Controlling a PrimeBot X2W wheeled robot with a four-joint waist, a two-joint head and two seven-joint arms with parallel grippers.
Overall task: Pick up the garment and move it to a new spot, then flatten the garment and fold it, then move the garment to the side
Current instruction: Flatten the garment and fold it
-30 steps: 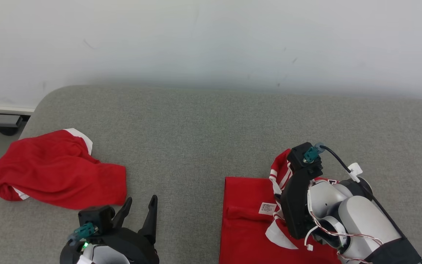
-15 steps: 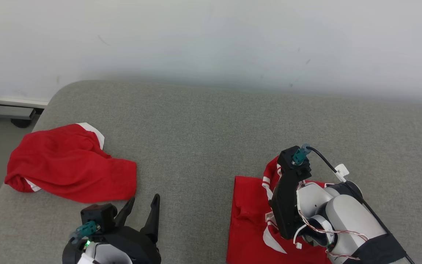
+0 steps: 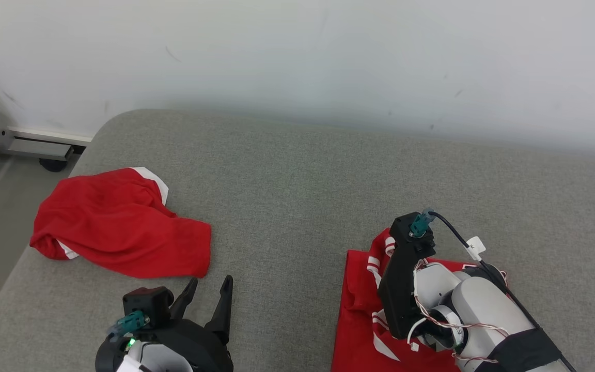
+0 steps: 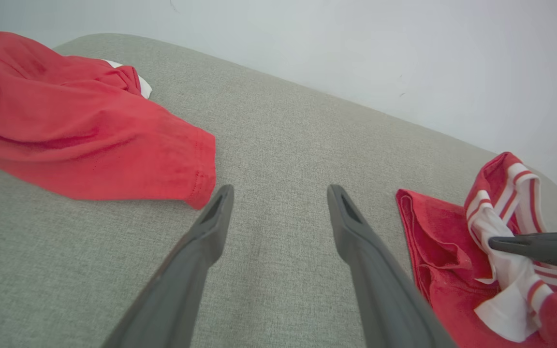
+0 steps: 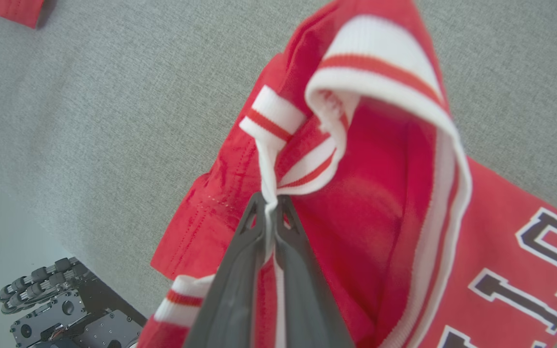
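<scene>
My right claw [image 5: 266,200] is clenched on the garment [image 5: 380,217]. It pinches a strip of the white, red-striped trim [image 5: 271,113] between its fingertips, and the fabric bunches up toward the grip. Black outlined lettering [image 5: 549,241] shows on the red cloth at the lower right of the right wrist view.

In the head view the garment [image 3: 359,305] sits at the lower right of the frame on the grey cushion [image 3: 297,175], partly under my right forearm [image 3: 483,315]. The left wrist view has it at the right edge, with the trim pulled up where the claw's dark finger comes in and the rest of the red fabric lying on the cushion.

My left claw [image 3: 210,281] is at the bottom of the head view, left of centre. It is released, fingers spread wide with nothing between them, over bare cushion.

A second red cloth [image 3: 122,227] lies crumpled at the left of the frame, a bit of white showing at its top edge. Its nearest corner is close to the left claw's fingertip but apart from it. It lies well apart from the garment, with open cushion between the two. A pale wall [image 3: 297,51] runs across the top of the frame.
</scene>
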